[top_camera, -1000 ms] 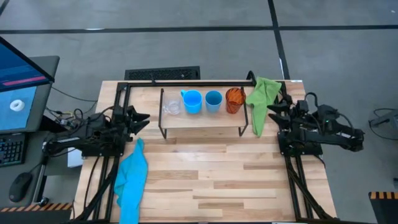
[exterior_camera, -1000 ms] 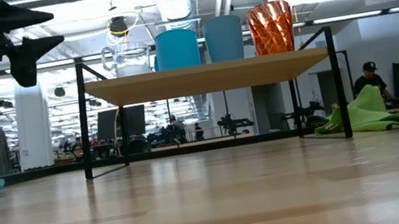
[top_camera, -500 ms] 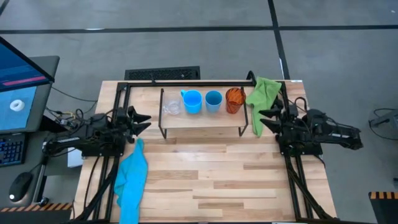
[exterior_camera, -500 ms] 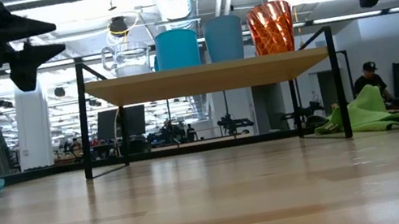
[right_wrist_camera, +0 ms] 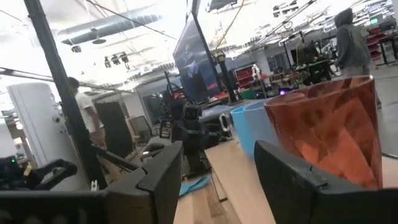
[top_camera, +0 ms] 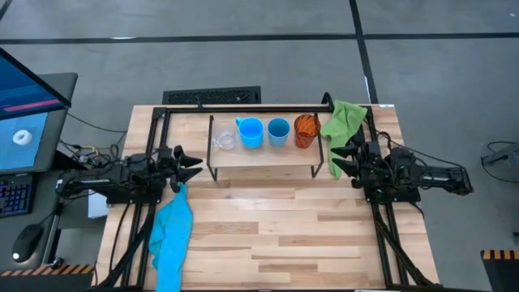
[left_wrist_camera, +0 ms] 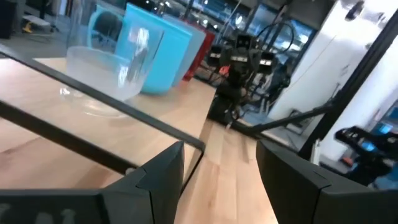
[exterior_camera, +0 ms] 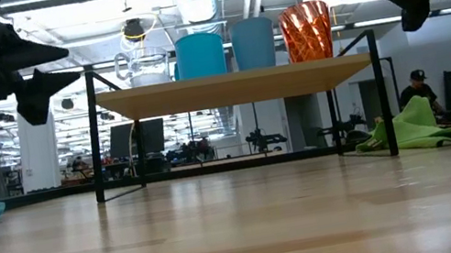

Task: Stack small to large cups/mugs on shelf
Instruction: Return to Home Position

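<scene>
Wooden tabletop (top_camera: 276, 235) carries shelf (top_camera: 263, 156) w/ row L to R: clear glass cup (top_camera: 224, 140), light-blue mug (top_camera: 250, 132), blue cup (top_camera: 278, 131), orange cup (top_camera: 305, 130), prob. sorted by height. Left gripper (top_camera: 193, 162) & right gripper (top_camera: 335, 156) flank shelf ends, fingers spread, empty.

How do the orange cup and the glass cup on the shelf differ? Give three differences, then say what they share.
1. The orange cup is tinted orange; the glass cup is colourless.
2. The orange cup stands taller than the glass cup.
3. Seen from above, the orange cup ends the row on the right and the glass cup ends it on the left.
Shared: both are see-through and stand upright on the shelf.
</scene>
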Motion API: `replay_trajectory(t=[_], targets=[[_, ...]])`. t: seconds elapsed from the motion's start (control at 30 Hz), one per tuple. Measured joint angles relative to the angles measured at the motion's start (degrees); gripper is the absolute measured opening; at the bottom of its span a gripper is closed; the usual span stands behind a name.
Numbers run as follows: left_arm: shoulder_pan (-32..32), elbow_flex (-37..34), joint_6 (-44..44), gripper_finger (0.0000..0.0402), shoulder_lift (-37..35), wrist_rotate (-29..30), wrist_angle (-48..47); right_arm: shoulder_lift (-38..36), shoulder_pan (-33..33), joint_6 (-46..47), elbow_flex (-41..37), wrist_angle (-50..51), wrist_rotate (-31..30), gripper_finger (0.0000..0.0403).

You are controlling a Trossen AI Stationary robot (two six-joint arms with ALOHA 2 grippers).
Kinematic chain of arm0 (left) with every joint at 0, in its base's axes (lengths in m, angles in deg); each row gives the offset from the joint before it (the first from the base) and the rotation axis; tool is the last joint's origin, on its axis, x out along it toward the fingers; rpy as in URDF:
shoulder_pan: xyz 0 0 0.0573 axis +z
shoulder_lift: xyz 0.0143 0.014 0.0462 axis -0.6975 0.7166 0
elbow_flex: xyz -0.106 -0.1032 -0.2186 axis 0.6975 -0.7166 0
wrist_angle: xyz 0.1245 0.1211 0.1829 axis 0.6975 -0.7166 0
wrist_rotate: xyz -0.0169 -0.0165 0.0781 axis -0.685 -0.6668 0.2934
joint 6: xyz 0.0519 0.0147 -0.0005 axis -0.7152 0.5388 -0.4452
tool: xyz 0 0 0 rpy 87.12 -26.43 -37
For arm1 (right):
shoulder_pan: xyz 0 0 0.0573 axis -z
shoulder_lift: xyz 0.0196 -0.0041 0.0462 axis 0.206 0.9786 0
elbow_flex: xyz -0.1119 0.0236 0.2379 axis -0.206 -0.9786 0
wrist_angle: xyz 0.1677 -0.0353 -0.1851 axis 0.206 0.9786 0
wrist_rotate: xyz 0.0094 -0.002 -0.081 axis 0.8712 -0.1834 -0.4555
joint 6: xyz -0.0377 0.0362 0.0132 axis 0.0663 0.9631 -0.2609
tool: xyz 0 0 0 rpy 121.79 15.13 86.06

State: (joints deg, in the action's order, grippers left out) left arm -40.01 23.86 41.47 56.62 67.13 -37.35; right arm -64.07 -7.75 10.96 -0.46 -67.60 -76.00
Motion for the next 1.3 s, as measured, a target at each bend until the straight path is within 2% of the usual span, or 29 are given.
replay_trajectory(t=[0.13,1.3], targets=[[-1.21,-0.02,-0.67,0.0192,-0.04,1.6,0.04,-0.01,0.0,0.49,-2.48,-0.48,-0.04,0.0221],[-1.67,-0.11,0.91,0.0192,0.03,0.7,-0.36,0.02,0.0,0.44,-2.56,10.02,-1.49,0.0221]])
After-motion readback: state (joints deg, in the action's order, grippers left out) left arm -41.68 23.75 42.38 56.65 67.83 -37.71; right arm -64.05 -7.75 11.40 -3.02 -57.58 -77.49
